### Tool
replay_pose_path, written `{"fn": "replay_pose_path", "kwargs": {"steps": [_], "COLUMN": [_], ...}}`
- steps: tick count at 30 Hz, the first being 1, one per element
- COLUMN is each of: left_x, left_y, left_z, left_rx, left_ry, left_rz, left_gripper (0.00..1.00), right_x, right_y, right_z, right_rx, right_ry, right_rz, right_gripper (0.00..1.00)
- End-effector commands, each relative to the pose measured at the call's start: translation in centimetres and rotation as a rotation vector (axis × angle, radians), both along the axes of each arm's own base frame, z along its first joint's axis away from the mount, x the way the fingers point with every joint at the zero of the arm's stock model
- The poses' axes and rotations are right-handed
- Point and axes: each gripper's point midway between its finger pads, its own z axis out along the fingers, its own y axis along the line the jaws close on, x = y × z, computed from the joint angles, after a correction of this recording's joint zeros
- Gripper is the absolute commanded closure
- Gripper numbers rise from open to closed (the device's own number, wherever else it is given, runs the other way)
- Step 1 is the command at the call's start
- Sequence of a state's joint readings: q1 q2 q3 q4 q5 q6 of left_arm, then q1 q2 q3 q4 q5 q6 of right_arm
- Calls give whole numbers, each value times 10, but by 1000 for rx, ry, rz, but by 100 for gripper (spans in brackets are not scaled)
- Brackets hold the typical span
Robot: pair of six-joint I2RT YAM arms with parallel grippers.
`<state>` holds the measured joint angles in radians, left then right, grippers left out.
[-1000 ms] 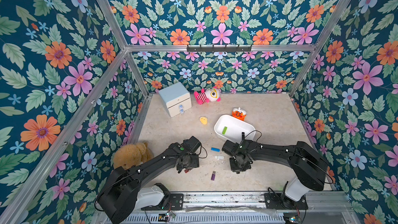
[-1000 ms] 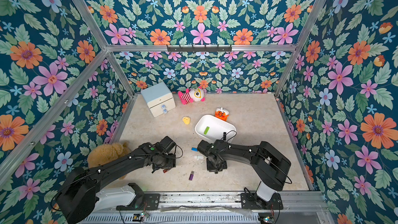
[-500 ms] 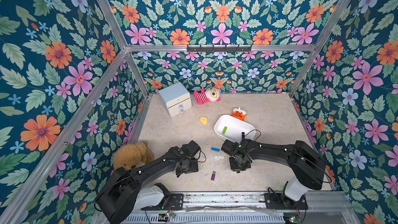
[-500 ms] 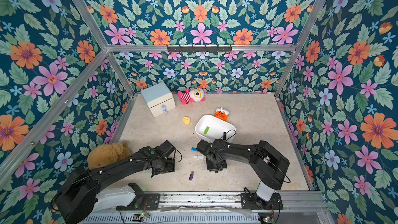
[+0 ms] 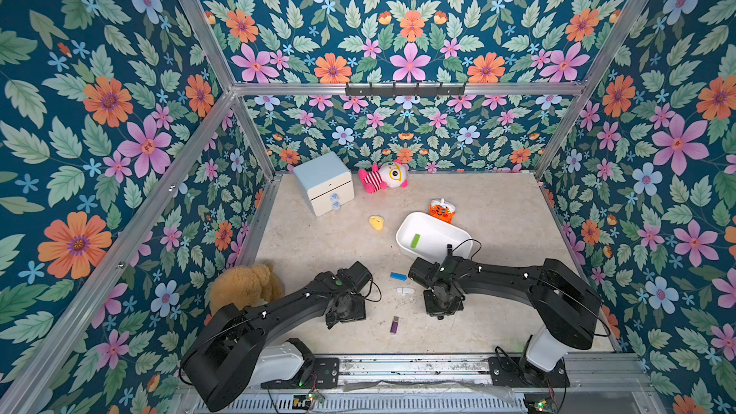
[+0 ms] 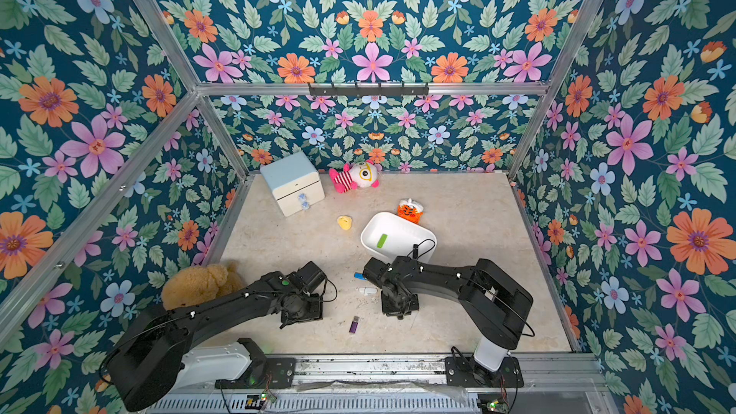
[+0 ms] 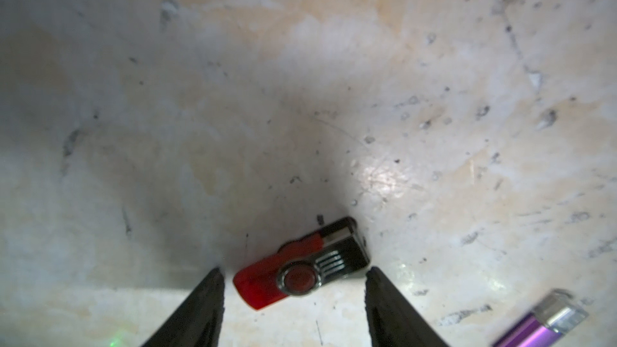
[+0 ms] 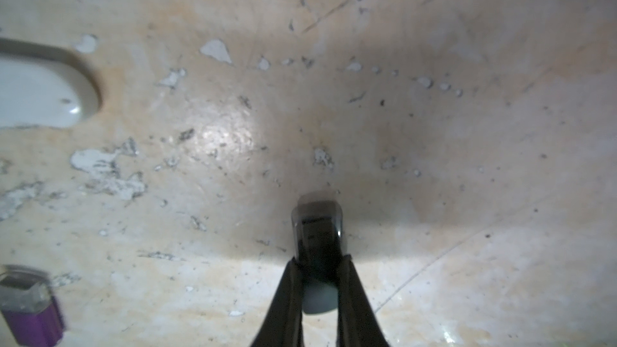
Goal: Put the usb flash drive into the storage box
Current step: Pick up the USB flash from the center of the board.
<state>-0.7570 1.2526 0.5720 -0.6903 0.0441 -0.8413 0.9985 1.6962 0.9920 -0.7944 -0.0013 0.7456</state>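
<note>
- The left pincer (image 7: 293, 270) is hanging low with its jaws wide, straddling a red-and-black flash drive (image 7: 267, 283) that is lying flat on the bench (image 7: 300, 95).
- A purple drive (image 5: 394, 324) is lying on the bench between the two arms.
- The right pincer (image 8: 320, 262) is clamping a black flash drive (image 8: 317, 225).
- The storage box (image 5: 442, 232) is sitting just beyond the right arm, holding a green drive (image 5: 415, 240).
</note>
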Motion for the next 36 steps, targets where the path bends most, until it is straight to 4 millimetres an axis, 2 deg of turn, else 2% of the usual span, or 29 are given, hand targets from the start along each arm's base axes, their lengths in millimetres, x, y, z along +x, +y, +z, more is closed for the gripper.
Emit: {"fn": "replay_pose_path", "kwargs": {"steps": [1,7,14,19,26,31,35,36], "left_x": [-1,-3,3,-2,-3,-3,0,1], "left_y": [1,-3,-27,-18,-18,-17,-16,-16], "left_z": [-5,-7,-1,-10,-13,-13,-9,-7], "left_rx": [5,-20,-117,-65,-63,-59,-47,-45], "left_ry": [10,22,2,23,27,26,17,12], "left_rz": [10,8,2,2,4,3,-1,-2], "left_gripper": [36,44,47,53,72,100,100,100], "right_x": [0,0,0,1,1,3,4,6], "right_y": [-5,-5,-6,-6,-7,-10,-13,-11], "right_z": [-2,-2,-2,-2,-1,6,14,21], "right_rx": [-24,-24,-29,-28,-29,-36,-51,-32], "right_ry": [2,3,4,2,-5,-20,-34,-52], "right_rz": [0,-1,-3,-4,-3,-7,-7,-8], "right_gripper": [100,100,100,100,100,100,100,100]}}
